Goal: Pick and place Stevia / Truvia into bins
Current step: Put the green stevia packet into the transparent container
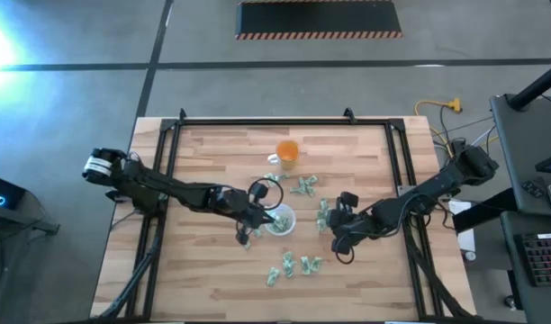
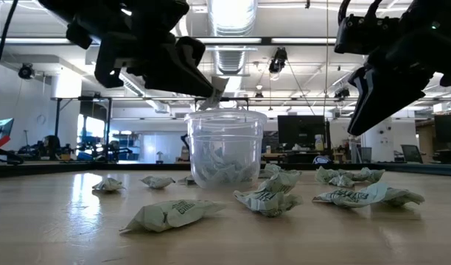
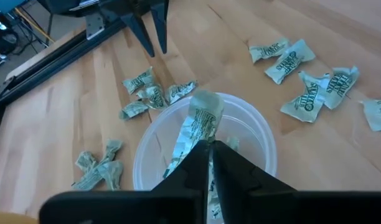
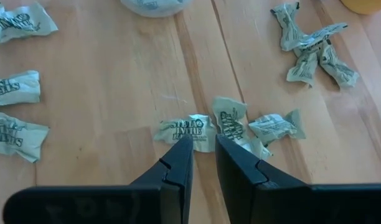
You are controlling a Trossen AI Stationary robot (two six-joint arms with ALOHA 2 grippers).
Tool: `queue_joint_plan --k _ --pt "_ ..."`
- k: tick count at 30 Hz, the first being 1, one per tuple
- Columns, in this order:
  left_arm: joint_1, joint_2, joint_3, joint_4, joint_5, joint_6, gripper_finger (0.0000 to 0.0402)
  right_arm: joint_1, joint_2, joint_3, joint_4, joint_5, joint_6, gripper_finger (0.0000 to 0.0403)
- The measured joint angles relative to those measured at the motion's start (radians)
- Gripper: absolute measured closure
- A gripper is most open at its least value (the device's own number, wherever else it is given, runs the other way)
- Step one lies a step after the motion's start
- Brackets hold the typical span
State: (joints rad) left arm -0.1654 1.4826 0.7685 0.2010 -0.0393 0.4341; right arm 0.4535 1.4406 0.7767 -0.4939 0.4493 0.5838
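Left wrist view: I am pinching one Stevia sachet (image 3: 200,127) in my left gripper (image 3: 210,163), jaws pressed together on its lower end, directly over the clear plastic cup (image 3: 262,134) that is already holding sachets. The paper is looking light, limp and crumpled, so an edge pinch seems best. My right gripper (image 4: 203,149) is hovering with jaws slightly apart and empty, just above a loose sachet (image 4: 185,131). More sachets (image 1: 292,267) are lying scattered around the cup.
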Motion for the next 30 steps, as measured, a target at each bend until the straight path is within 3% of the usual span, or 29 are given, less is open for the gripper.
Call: queue_joint_plan --k 7,14,19,30 --pt "0.000 0.000 0.000 -0.001 -0.015 -0.001 0.0303 -0.002 0.000 -0.022 -0.011 0.047 0.002 0.0317" --pt "-0.001 -0.044 0.000 -0.063 -0.231 -0.032 0.0228 -0.006 0.000 -0.052 -0.182 0.102 0.205 0.0291" --pt "-0.002 -0.096 -0.001 -0.138 -0.250 -0.037 0.0217 -0.013 0.000 -0.091 -0.170 0.102 0.281 0.0282" --pt "-0.002 -0.165 -0.034 -0.143 -0.257 -0.082 0.0217 -0.086 0.000 -0.158 -0.047 0.063 0.313 0.0266"
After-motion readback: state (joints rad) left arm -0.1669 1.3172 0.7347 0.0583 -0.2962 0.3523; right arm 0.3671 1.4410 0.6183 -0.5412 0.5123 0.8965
